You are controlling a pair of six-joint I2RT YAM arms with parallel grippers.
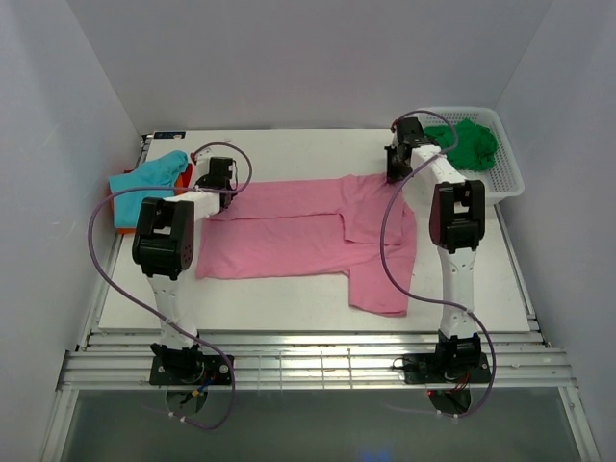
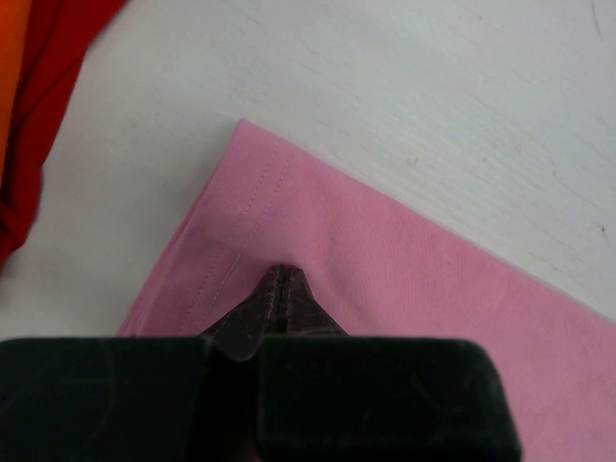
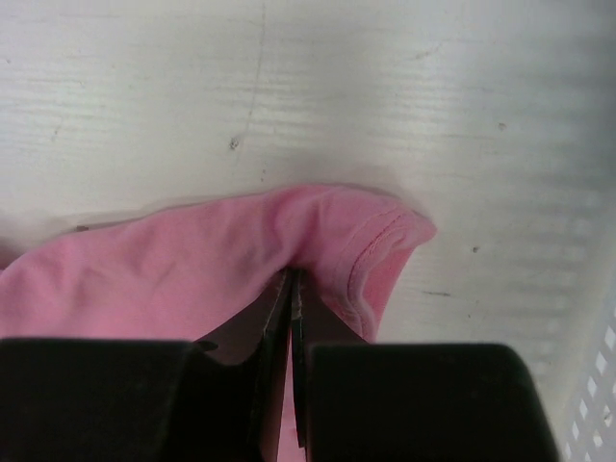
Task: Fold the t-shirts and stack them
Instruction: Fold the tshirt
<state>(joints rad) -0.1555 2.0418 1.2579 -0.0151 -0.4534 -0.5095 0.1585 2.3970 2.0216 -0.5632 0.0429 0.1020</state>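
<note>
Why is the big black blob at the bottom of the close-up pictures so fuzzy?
Left wrist view: the black jaws sit too near the lens, so they blur; the large pink cotton t-shirt is crisp. Right wrist view: same blur, faint shadow above the shirt. Top external view: even light, no glare.

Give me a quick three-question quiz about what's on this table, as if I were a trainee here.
1. Fill in: the teal t-shirt lies on the robot's ___ side.
2. True or false: the green t-shirt lies in the white basket.
3. What do the left gripper and the right gripper both pinch? A the pink t-shirt, B the teal t-shirt, C the green t-shirt.
Key: 1 left; 2 true; 3 A.
</note>
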